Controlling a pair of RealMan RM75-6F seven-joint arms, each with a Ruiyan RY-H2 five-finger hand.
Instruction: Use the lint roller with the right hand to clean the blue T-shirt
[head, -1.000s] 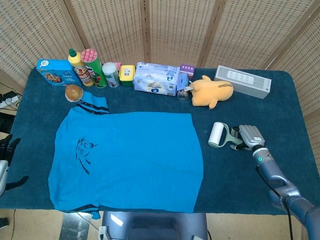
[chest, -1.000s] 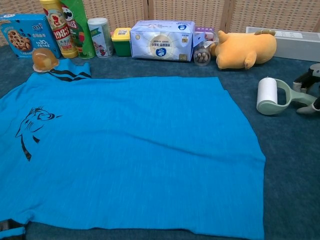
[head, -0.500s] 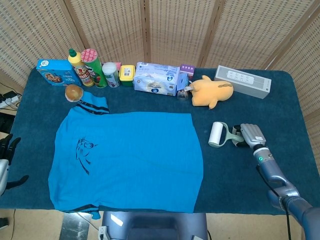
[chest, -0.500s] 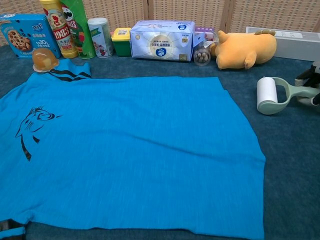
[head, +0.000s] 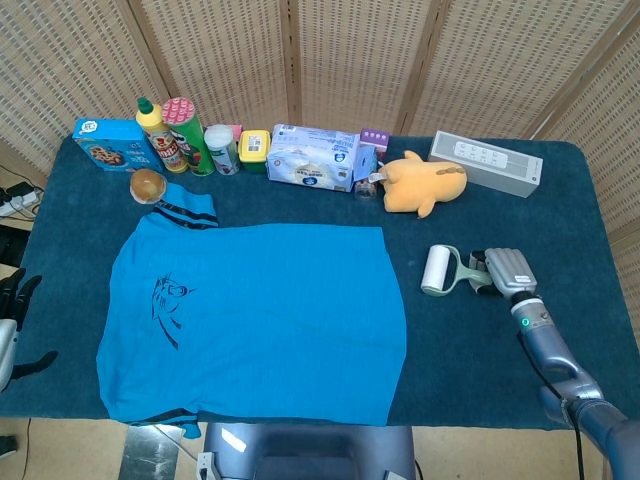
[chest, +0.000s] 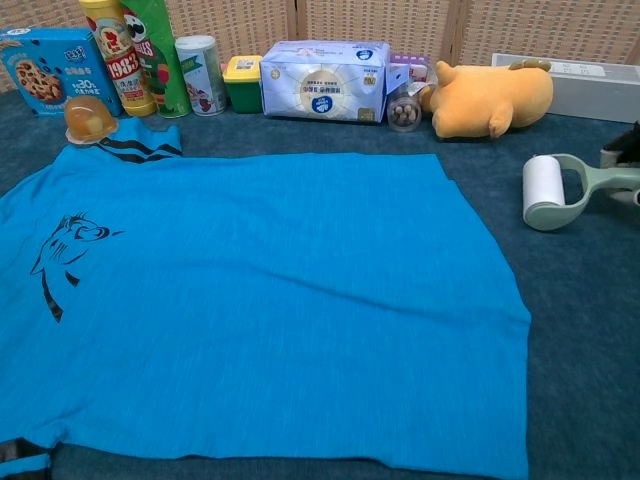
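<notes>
Right hand: closed around the roller's handle, at the table's right side.
Roller: lies on the blue cloth, right of the T-shirt, apart from it.
Handling: judged light and rigid; best held by the green handle.
Materials: white paper drum, plastic frame; shirt soft, flat.

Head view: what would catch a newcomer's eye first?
The blue T-shirt spread flat across the dark table cover. To its right, the right hand is at the handle of the lint roller, roller off the shirt. Along the back, an orange plush toy stands out.
</notes>
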